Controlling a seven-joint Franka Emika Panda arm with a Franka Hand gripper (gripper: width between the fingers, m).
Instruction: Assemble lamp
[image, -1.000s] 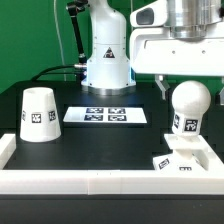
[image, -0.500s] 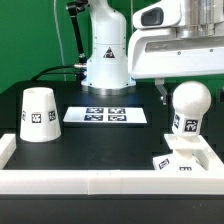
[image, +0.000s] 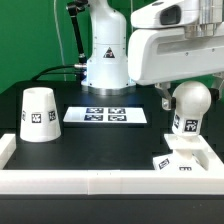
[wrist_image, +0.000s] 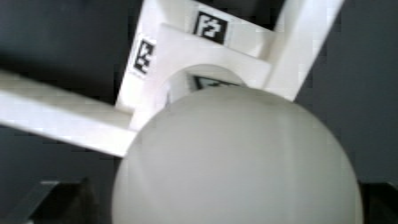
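The white ball-shaped bulb (image: 188, 108) stands upright by its neck on the flat square base (image: 186, 160) at the exterior view's right, against the white frame. My gripper (image: 186, 90) hangs over the bulb's top, with one dark finger (image: 163, 93) beside its left side. In the wrist view the bulb (wrist_image: 222, 150) fills the picture, with the tagged base (wrist_image: 187, 40) beyond it. The dark fingers (wrist_image: 54, 200) show at either side of the bulb, jaws spread wide. The cone shade (image: 36, 113) stands alone at the left.
The marker board (image: 105, 115) lies flat on the black table between shade and bulb. A white frame rail (image: 90, 182) runs along the front edge. The robot's white pedestal (image: 106, 60) stands behind the marker board.
The arm's hand has turned in place over the bulb. The bulb, base and shade have not moved.
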